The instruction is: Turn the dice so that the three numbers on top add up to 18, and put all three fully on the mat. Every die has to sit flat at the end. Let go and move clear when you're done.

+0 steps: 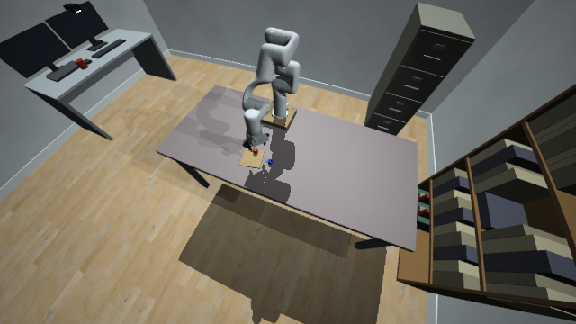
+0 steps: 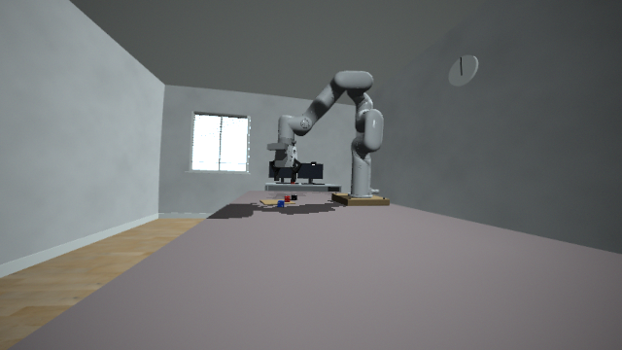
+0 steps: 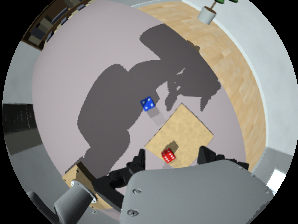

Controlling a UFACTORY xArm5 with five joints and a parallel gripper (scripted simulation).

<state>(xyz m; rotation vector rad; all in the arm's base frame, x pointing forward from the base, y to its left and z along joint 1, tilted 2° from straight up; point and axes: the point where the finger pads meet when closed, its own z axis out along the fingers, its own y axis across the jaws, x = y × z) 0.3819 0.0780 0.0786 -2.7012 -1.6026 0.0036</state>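
Note:
A small tan mat [image 1: 249, 161] [image 2: 267, 201] [image 3: 189, 125] lies on the grey table [image 1: 342, 175] [image 2: 340, 272] in front of the arm's base. A red die [image 1: 256, 151] [image 2: 287, 198] [image 3: 168, 156] sits on the mat's edge nearest the arm. A blue die [image 1: 270, 161] [image 2: 281, 203] [image 3: 148, 104] lies on the bare table just off the mat. A black die [image 2: 293, 196] sits beside the red one, toward the arm's base; I cannot tell whether it is on the mat. My gripper [image 1: 255, 147] [image 2: 286, 179] [image 3: 173, 157] is open and empty, hanging a little above the red die.
The arm's wooden base plate [image 1: 280, 119] [image 2: 361, 199] stands at the table's back edge. A filing cabinet [image 1: 418, 72], a bookshelf [image 1: 504, 202] and a desk with monitors [image 1: 85, 54] stand around the table. The mat lies near the table's front left edge.

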